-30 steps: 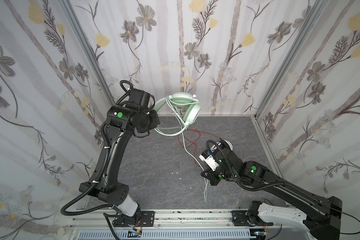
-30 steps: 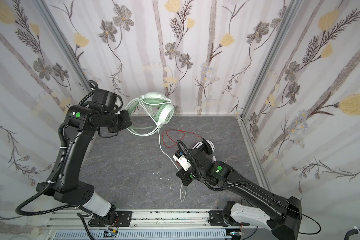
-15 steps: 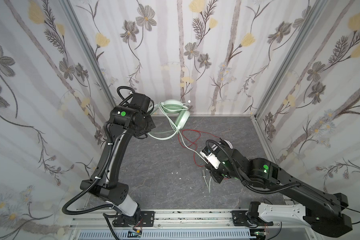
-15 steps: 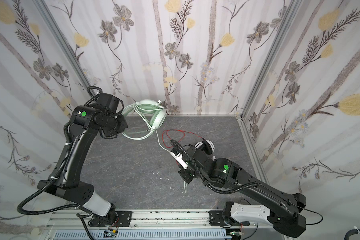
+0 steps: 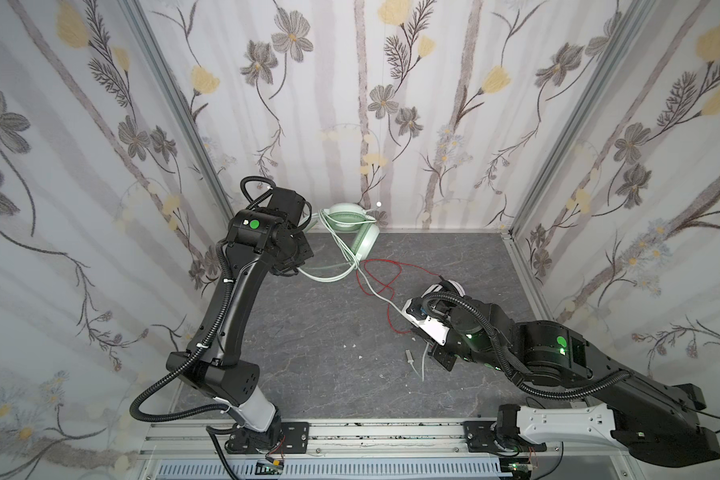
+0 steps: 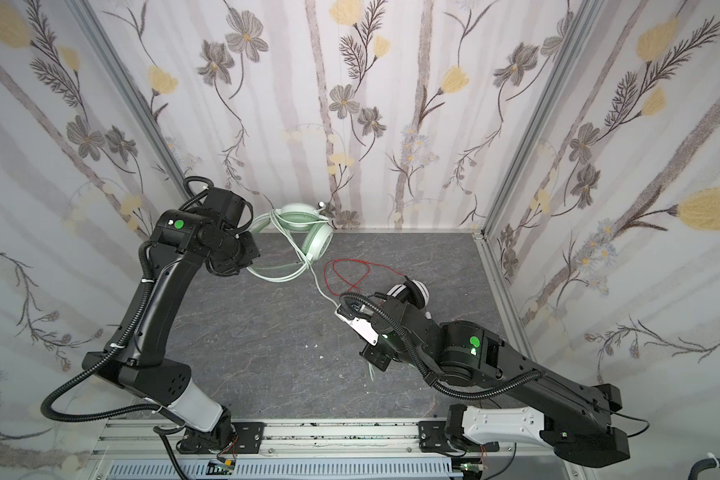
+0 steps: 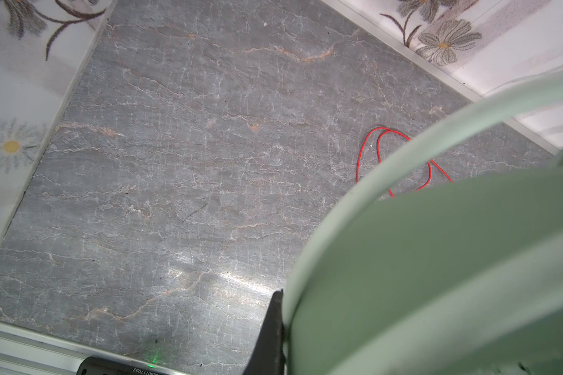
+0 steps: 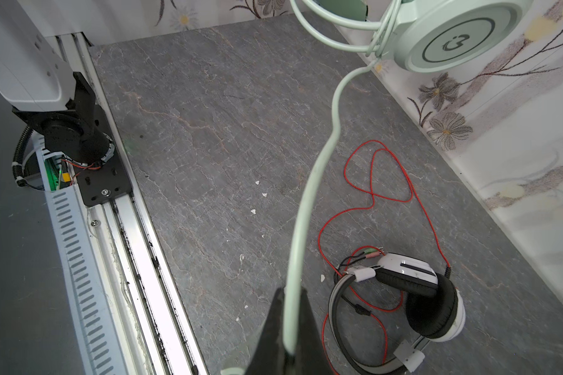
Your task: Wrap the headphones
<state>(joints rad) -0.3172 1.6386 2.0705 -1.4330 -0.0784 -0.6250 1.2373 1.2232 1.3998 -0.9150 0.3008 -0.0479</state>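
Green headset [image 5: 352, 222] hangs lower and further into the back-left corner than a second ago, and it's rotated; right arm's elbow has moved out to the right. Top views: left gripper [image 5: 302, 266] is clamped on the green headset's band, with the band loops sticking out toward the middle. Headset sits by the back wall [image 5: 433, 166]; can't tell if the lower cup touches the table. Several turns of green cable [image 5: 342, 248] cross the band beside the cup, and the rest runs diagonally to the right gripper [image 5: 409, 311], which is pinched closed on it. Cable tail with its plug [image 5: 410, 356] hangs just in front of that gripper. White headset [image 5: 453, 286] lies on the table just behind the right wrist, mostly covered by it. Its red cable [image 5: 379, 260] sprawls in loose loops between the two headsets. Left wrist view: green band fills the lower right of the frame, one black finger [image 7: 273, 324] sits against its edge, the other is hidden. Right wrist view: both fingers [image 8: 270, 331] squeeze the green cable, which runs with a slight kink up to the green cup. White headset lies beside the gripper, red cable unwound, pink and green jacks [image 8: 372, 253] next to its band.
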